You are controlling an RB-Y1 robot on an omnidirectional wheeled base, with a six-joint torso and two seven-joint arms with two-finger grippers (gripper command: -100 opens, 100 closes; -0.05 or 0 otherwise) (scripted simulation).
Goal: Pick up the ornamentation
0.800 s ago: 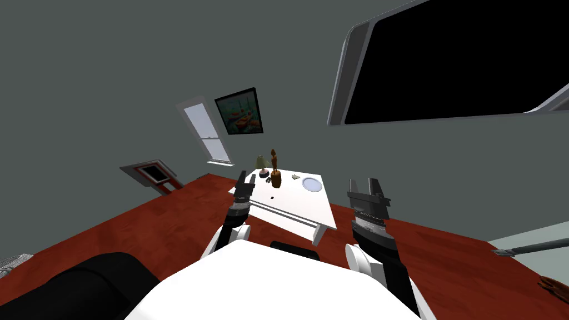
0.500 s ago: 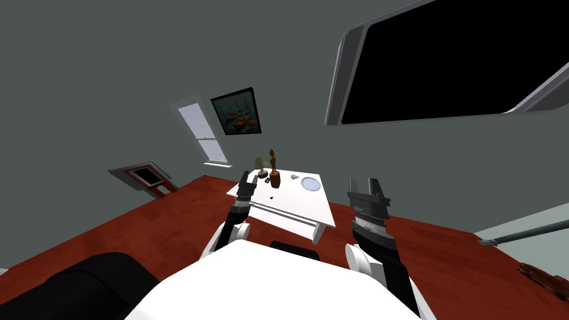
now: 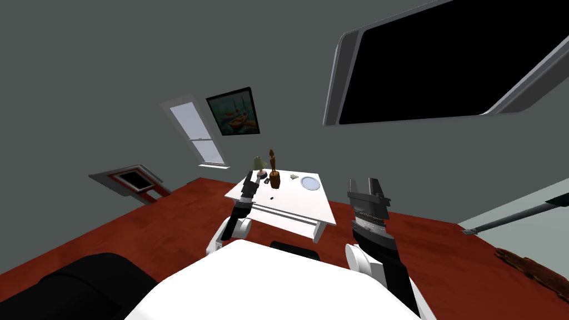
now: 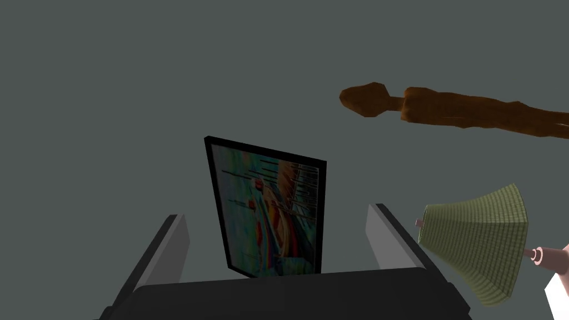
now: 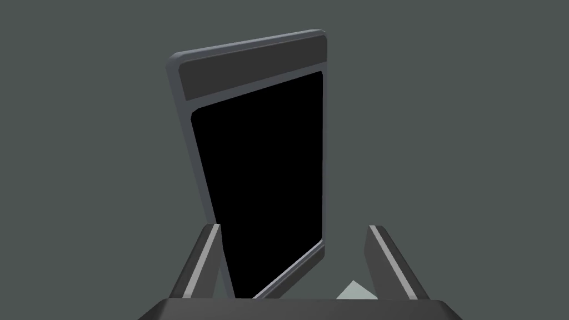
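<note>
My left gripper [image 3: 248, 186] [image 4: 276, 214] is out over the left part of the white table [image 3: 294, 210]. Its two fingers are spread apart and hold nothing. Between them I see the far painting [image 4: 266, 216] on the grey wall [image 4: 111, 83].

The ornamentation [image 3: 274, 168] [image 4: 461, 108] is a tall, thin brown figure on a round brown base. It stands on the table near the back edge, a bit past my left gripper and off to its side. It is not between the fingers, and nothing touches it. A little lamp [image 3: 258, 163] [image 4: 478, 244] with a green shade stands just beside the figure, and it is closer to my gripper.

A pale round plate [image 3: 310, 183] lies on the table to the other side of the figure. A tiny dark bit [image 3: 271, 197] lies on the table top in front of the figure.

My right gripper [image 3: 363, 186] is up beside the table's right end, well apart from the figure. Its fingers are spread too, with nothing in them.

The table stands on a red-brown floor [image 3: 139, 228] against the grey wall. On the wall hang the painting [image 3: 233, 111], a tall window [image 3: 194, 133] and a big black panel [image 3: 444, 66] with a grey frame.
</note>
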